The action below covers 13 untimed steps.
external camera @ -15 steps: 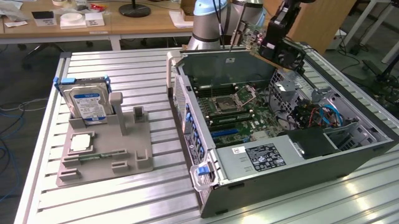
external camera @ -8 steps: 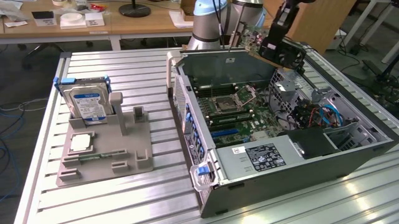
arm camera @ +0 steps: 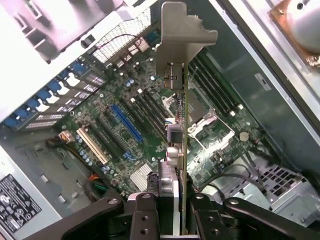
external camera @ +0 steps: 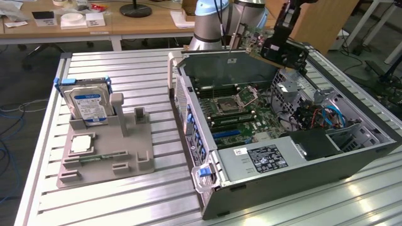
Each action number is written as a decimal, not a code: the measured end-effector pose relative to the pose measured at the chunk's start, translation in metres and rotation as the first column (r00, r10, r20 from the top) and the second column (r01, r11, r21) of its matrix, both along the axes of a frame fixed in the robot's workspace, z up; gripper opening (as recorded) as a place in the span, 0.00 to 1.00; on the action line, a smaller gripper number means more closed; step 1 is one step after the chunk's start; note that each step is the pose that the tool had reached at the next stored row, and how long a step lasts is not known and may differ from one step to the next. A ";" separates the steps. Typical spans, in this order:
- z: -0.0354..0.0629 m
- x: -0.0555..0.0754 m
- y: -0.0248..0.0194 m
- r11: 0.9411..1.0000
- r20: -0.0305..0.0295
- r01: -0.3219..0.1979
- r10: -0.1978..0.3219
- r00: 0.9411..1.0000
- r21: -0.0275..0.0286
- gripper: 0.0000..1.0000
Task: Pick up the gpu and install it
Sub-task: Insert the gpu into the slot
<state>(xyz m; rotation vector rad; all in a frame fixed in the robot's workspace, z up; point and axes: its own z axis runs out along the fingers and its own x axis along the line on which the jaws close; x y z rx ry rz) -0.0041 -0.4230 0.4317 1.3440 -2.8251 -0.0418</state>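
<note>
The gpu (external camera: 254,41), a thin green circuit card with a silvery metal bracket, hangs in the air over the far end of the open computer case (external camera: 283,141). My gripper (external camera: 276,49) is shut on it from above. In the wrist view the gpu (arm camera: 182,100) runs edge-on away from the camera, bracket end farthest, clamped between my black fingers (arm camera: 145,212). Below it lies the motherboard (arm camera: 140,130) with its blue and black slots (arm camera: 126,122) and the processor socket (external camera: 229,101).
A grey fixture (external camera: 107,150) at the exterior view's left holds a silver hard drive with a blue-white label (external camera: 88,106) and a small square chip (external camera: 82,143). Blue cables (external camera: 330,115) lie at the case's right end and a power supply (external camera: 264,157) along its near side. A wooden desk (external camera: 94,21) stands behind.
</note>
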 end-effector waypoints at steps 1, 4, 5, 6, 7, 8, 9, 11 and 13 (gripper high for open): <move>-0.0001 0.000 0.0000 1.000 0.000 -0.020 0.020 1.000 0.000 0.28; -0.0003 0.000 0.0000 0.997 0.000 -0.074 0.074 0.997 0.000 0.28; -0.0004 0.000 0.0000 0.996 0.000 -0.092 0.092 0.996 0.000 0.28; -0.0005 0.000 0.0000 0.994 0.000 -0.109 0.109 0.994 0.000 0.28; -0.0006 0.000 0.0000 0.992 0.000 -0.127 0.127 0.992 0.000 0.28; -0.0007 0.000 0.0000 0.990 0.001 -0.143 0.143 0.990 0.000 0.28; -0.0008 0.000 0.0000 0.988 0.006 -0.152 0.152 0.988 -0.001 0.28; -0.0011 0.000 0.0000 0.986 0.026 -0.167 0.167 0.986 -0.004 0.28; -0.0016 0.000 0.0000 0.984 0.047 -0.180 0.181 0.982 -0.008 0.28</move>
